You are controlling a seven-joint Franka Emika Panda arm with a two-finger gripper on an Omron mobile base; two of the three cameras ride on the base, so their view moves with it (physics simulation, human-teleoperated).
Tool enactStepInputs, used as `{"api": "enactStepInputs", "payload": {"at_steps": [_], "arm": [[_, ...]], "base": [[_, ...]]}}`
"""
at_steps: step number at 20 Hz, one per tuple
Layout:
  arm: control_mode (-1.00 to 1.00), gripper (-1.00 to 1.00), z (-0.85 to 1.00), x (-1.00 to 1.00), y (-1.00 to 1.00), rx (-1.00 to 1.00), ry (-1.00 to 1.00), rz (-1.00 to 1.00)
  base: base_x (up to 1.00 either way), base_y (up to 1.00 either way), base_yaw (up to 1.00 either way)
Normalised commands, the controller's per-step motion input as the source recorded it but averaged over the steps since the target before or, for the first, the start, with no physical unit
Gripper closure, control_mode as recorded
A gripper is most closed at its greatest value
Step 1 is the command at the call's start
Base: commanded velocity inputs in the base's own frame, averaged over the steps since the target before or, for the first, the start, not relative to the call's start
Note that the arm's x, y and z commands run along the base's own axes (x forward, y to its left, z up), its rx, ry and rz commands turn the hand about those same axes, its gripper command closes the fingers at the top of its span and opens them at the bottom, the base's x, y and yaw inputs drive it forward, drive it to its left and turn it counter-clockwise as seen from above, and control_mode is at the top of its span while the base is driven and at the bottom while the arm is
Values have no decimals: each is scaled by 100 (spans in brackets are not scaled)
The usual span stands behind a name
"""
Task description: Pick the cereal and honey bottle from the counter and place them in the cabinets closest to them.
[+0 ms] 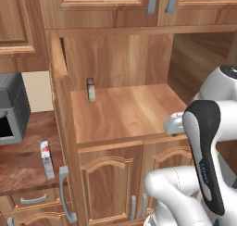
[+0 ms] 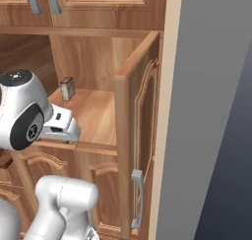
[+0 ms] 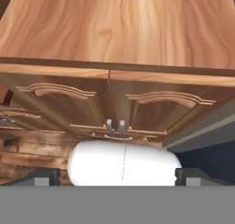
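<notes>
The cabinets (image 1: 115,72) stand open as a tall brown wood-grain unit, with a plain wooden shelf (image 1: 125,111) inside and one door swung out on each side; the right door (image 2: 135,135) shows edge-on in the right base view, and a long grey bar handle (image 2: 136,197) sits low on it. Below the shelf is a pair of closed doors with arched panels (image 3: 110,103). To the left of the cabinets runs a lower wooden counter (image 1: 23,160), with a dark microwave (image 1: 11,109) at its far left. The arm's white hand hangs at the front right edge of the shelf, and the gripper (image 3: 117,177) has its two dark fingers spread wide apart with nothing between them. A small brownish box (image 1: 91,90) with a dark top stands upright at the back left of the shelf, well apart from the hand. The cereal (image 1: 46,159), a slim box with red, white and grey print, stands on the counter just left of the open left door, below shelf level and well apart from the hand, across the cabinet front to its left.
</notes>
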Motion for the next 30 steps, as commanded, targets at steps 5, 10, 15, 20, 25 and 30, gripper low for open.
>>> {"api": "enactStepInputs", "payload": {"at_steps": [5, 10, 15, 20, 25, 30], "arm": [[-100, -100, -34, -50, 0, -9, 0, 3], [-100, -100, -26, -9, 0, -8, 1, 4], [-100, -100, 0, 0, 0, 0, 0, 0], [100, -100, 0, 0, 0, 0, 0, 0], [100, -100, 0, 0, 0, 0, 0, 0], [100, -100, 0, 0, 0, 0, 0, 0]], "base": [[0, 0, 0], [0, 0, 0], [0, 0, 0], [-15, 0, 0], [-45, 0, 0], [-51, 0, 0]]}}
